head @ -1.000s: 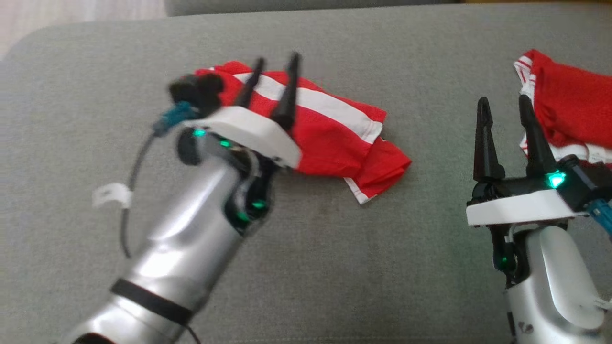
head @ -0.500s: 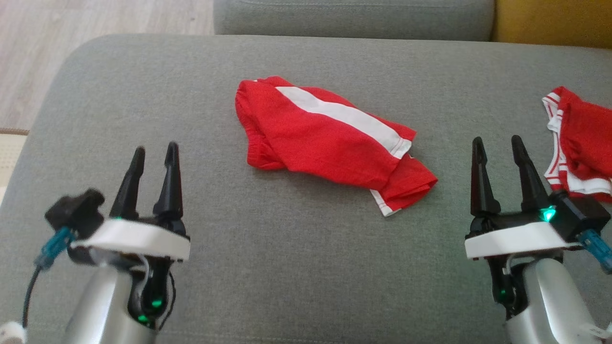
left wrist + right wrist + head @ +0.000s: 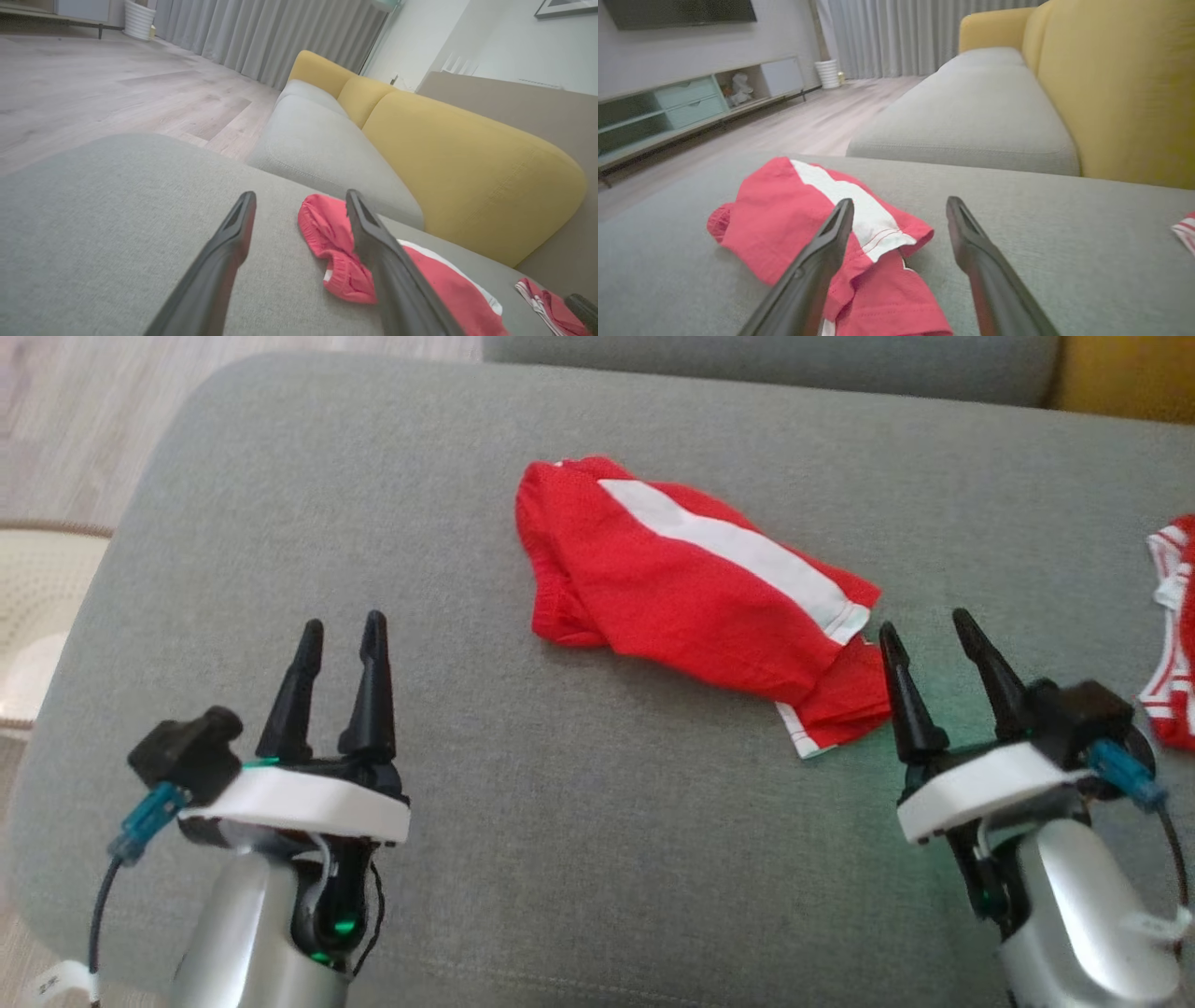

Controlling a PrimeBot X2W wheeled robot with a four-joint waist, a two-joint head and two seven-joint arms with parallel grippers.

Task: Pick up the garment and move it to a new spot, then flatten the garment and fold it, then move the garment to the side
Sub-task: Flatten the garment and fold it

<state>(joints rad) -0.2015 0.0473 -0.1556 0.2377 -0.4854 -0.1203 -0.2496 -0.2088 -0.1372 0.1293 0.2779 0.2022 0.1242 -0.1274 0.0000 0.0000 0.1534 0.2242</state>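
Left end effector (image 3: 344,621) roughly level, jaws parted, right end effector (image 3: 923,621) beside garment (image 3: 691,607)

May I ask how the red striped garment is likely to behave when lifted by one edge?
The red garment looks floppy: it lies creased and folded, so it would probably drape and unfold. It seems to be thin cloth, so likely light.
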